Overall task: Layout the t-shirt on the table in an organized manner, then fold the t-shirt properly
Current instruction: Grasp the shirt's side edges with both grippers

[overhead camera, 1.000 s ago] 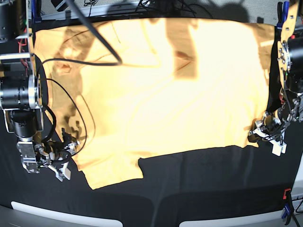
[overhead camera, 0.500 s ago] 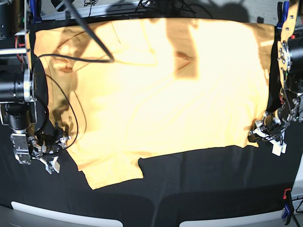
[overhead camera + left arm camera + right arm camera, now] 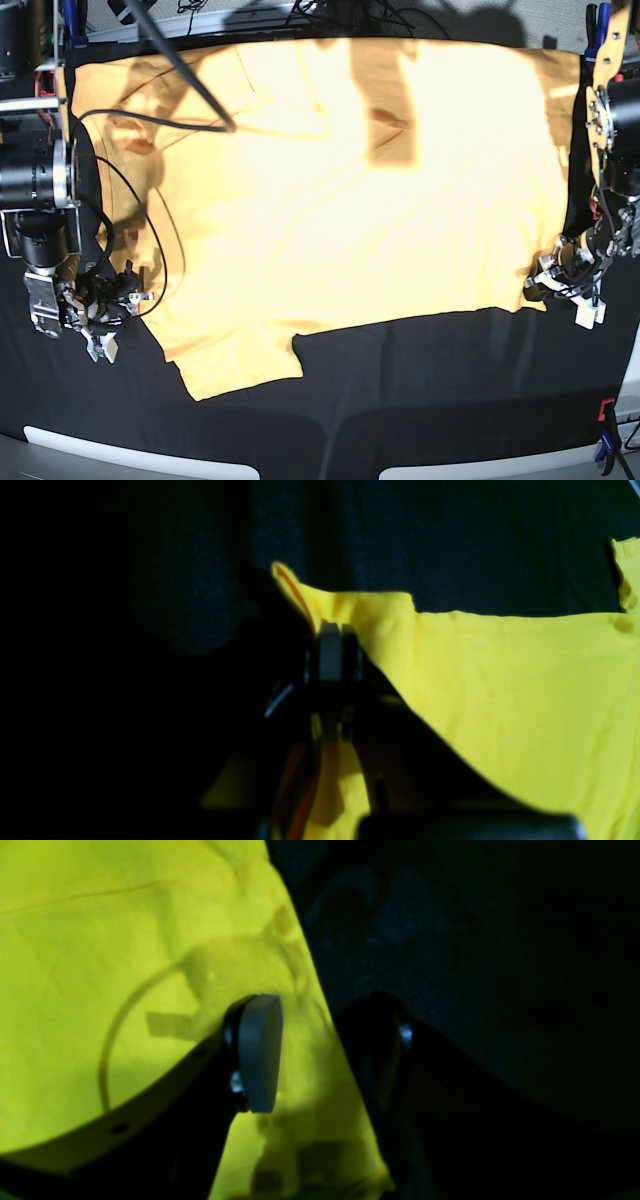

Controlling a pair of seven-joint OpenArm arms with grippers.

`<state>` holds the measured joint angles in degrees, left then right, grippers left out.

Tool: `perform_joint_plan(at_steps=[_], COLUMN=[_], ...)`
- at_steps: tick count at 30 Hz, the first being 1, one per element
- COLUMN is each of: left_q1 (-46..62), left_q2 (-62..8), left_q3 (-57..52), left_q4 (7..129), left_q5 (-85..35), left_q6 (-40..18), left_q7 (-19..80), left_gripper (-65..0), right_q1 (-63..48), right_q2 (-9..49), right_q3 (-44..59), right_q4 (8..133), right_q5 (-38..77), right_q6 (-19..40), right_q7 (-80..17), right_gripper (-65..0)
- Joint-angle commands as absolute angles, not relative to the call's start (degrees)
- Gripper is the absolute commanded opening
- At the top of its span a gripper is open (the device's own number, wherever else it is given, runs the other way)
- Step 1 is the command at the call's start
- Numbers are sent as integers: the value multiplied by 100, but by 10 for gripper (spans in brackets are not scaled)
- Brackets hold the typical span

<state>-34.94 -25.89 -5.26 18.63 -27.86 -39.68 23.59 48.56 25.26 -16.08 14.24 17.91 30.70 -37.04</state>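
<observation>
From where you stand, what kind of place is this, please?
Probably a robotics lab bench, not a home. A table covered in black cloth holds a t-shirt, two robot arms stand at its sides, cables trail behind, and a red-and-black clamp grips the edge.

Both arms are black with silver metal joints and loose black cables; the right tool point(image 3: 320, 1050) carries a rounded grey pad and small silver screws.
</observation>
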Motion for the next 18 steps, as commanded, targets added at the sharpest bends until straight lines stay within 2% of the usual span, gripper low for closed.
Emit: perform_joint_plan(at_steps=[1, 3, 9, 14, 18], left_q1=[-3621, -3618, -3618, -3618, -3618], left_q2=[-2652, -2652, -2652, -2652, -2650], left_q3=[-519, -519, -519, -519, -519], left_q4=[1909, 1909, 1909, 1909, 1909], left_q5=[-2775, -2773, -2773, -2773, -2775], left_q6=[-4000, -4000, -4000, -4000, -4000], left_q7=[2397, 2399, 2399, 2399, 2397], left_gripper=[-650, -650, -650, -650, -650], right_q1=[5046, 5048, 5046, 5046, 5046], right_q2=[2554, 2554, 2556, 2554, 2576], right_q3=[-1599, -1599, -1599, -1599, -1599], right_q4=[1476, 1476, 1476, 1476, 1476], right_q5=[1870, 1870, 1949, 2169, 2163], right_q6=[3201, 3306, 3555, 3839, 3837], right_q7=[-3697, -3719, -3739, -3750, -3752], right_gripper=[-385, -401, -505, -650, -650])
